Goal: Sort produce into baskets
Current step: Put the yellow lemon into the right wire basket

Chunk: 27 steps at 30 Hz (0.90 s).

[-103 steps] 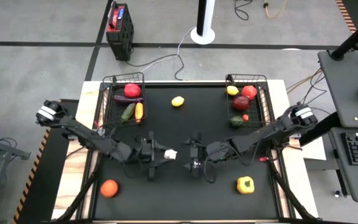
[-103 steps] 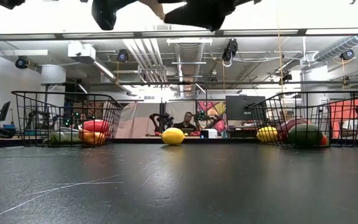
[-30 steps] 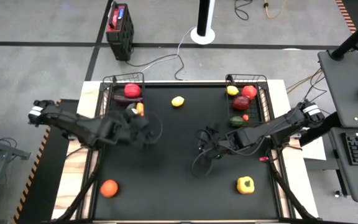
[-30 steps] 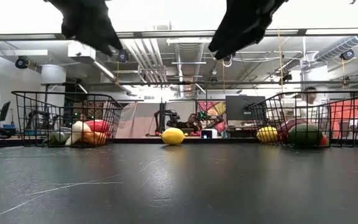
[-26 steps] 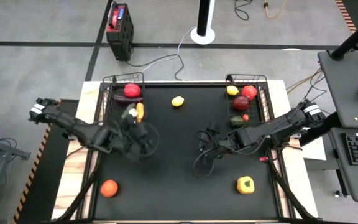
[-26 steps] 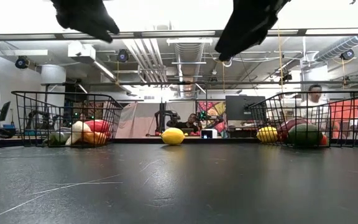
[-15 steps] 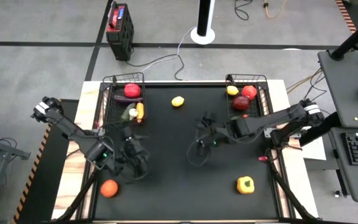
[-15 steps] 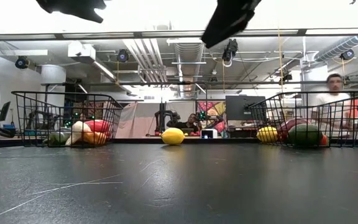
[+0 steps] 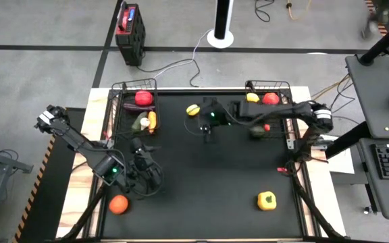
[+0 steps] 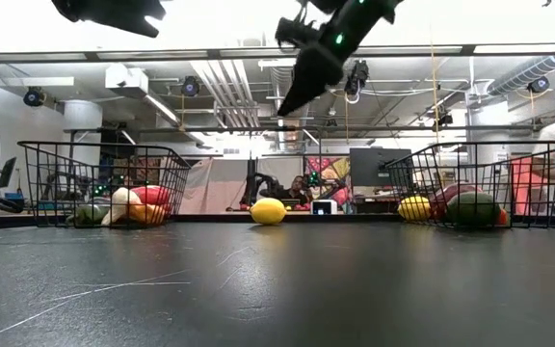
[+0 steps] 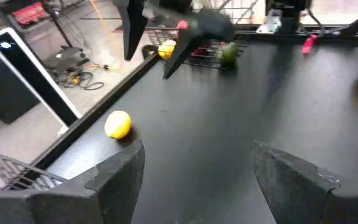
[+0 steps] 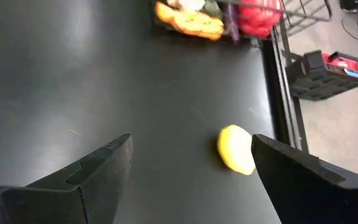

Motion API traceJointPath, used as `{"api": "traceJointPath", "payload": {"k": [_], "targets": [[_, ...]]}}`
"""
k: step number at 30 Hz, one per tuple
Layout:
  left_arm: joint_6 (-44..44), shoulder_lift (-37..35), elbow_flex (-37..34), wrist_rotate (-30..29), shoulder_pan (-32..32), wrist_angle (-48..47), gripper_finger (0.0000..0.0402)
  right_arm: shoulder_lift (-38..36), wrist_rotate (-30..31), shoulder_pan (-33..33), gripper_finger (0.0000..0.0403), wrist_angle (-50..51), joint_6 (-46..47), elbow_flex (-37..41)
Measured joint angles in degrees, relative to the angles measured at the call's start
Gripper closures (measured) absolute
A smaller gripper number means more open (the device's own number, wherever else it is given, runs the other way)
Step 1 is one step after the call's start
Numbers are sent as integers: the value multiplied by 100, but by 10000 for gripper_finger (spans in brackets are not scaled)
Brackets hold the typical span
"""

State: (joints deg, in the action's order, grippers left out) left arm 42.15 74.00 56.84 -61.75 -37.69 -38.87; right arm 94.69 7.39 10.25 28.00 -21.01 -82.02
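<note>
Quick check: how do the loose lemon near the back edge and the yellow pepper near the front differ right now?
The lemon is smooth and oval; the yellow pepper is lumpy, with a green stem spot. The lemon lies at the table's far edge between the two baskets; the pepper sits near the front right corner. The right gripper hovers open close to the lemon; no gripper is near the pepper. Both are yellow and still outside the baskets.
</note>
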Motion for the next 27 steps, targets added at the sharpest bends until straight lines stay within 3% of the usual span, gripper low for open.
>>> {"api": "traceJointPath", "payload": {"k": [11,27], "targets": [[412,-4,1,-225,0,-613,128,1459,-92,992,79,34,-151,-798],[446,-7,-23,-225,0,-744,128,2755,-619,1439,78,771,-308,-2147]]}}
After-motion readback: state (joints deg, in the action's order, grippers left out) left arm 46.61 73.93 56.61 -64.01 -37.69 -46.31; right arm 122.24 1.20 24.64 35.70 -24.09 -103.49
